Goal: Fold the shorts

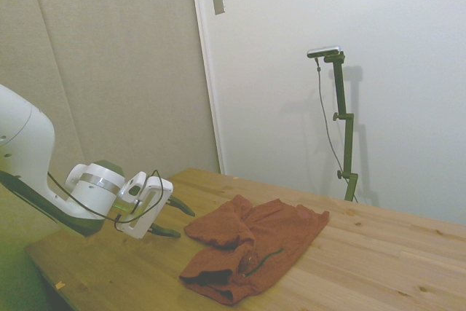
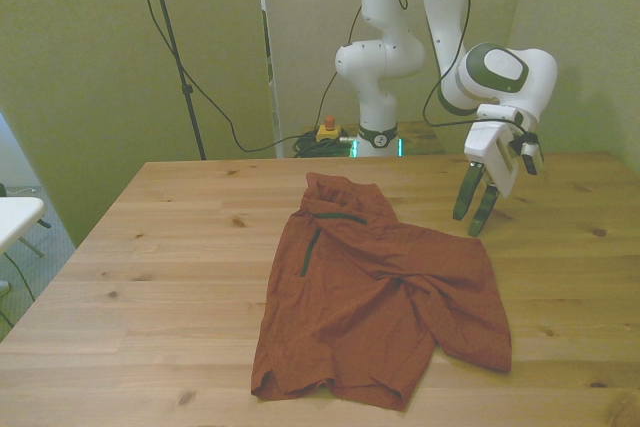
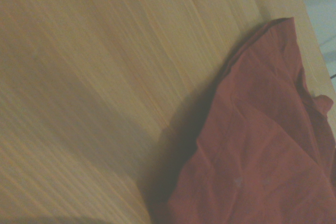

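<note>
**Hovering beside the shorts, no grasp yet**

Sitting mid-frame in the front view, the shorts (image 2: 375, 292) lie spread on the wooden table (image 2: 180, 247), rumpled, not laid square. Waist end looks toward upper centre of frame, leg hems toward the bottom; dark pocket line (image 2: 308, 252) shows on the picture's left half. Fabric bunched w/ creases through the middle; lower-right leg partly overlaps itself. No clean fold visible. Side view: same cloth in lower centre, a lump raised at the near end.

Gripper (image 2: 475, 209) is in the upper right of the front view, just off the cloth's upper-right edge, apart from it, not touching. Fingers point slantwise, spread fully open, nothing between them. Side view agrees: dark fingers parted, at lower left of frame, short of the cloth edge. Whether the tips touch the table, can't tell.

Wrist view: blurred; bare wood plus an edge of the rust cloth and its shadow.

Judgement: approach step, fold not begun. Next move prob. needs the claw to drop onto a nearby edge or corner, pinch a single layer, lift low and carry it across to the opposite side. Risk: grabbing two layers at the bunched part, or dragging the whole garment.
</note>
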You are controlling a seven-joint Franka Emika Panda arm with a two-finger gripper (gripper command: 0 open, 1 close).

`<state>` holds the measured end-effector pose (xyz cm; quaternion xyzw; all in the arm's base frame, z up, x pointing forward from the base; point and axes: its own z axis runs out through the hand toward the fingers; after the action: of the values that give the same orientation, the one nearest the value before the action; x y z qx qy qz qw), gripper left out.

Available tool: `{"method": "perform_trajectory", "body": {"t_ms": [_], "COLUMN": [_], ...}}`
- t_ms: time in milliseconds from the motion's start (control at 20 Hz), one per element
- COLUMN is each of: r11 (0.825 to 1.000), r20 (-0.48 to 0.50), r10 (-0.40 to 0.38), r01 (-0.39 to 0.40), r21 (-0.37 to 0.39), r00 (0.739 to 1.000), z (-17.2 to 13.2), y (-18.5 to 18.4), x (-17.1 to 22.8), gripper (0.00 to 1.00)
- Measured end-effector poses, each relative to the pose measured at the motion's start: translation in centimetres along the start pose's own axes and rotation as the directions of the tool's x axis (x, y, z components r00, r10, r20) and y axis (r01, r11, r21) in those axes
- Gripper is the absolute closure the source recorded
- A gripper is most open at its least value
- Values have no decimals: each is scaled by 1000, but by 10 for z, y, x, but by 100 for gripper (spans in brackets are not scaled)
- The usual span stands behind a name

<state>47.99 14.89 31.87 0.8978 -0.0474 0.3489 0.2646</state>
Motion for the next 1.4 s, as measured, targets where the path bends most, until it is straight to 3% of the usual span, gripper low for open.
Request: {"method": "perform_trajectory", "body": {"t_ms": [250, 700, 850, 1100, 1250, 1400], "r11": [998, 993, 994, 983, 981, 991], "r20": [21, 41, 22, 19, 136, 204], "r10": [50, 85, 98, 169, 113, 18], "r01": [-49, -82, -97, -170, -132, -44], "r21": [-48, -84, -59, 66, 140, 126], "r00": [999, 996, 995, 985, 984, 979], "z": [26, 55, 45, 1, -19, -23], "y": [26, 39, 40, 48, 47, 60], "x": [15, 28, 36, 53, 34, 23], "gripper": [0, 0, 0, 0, 0, 0]}}
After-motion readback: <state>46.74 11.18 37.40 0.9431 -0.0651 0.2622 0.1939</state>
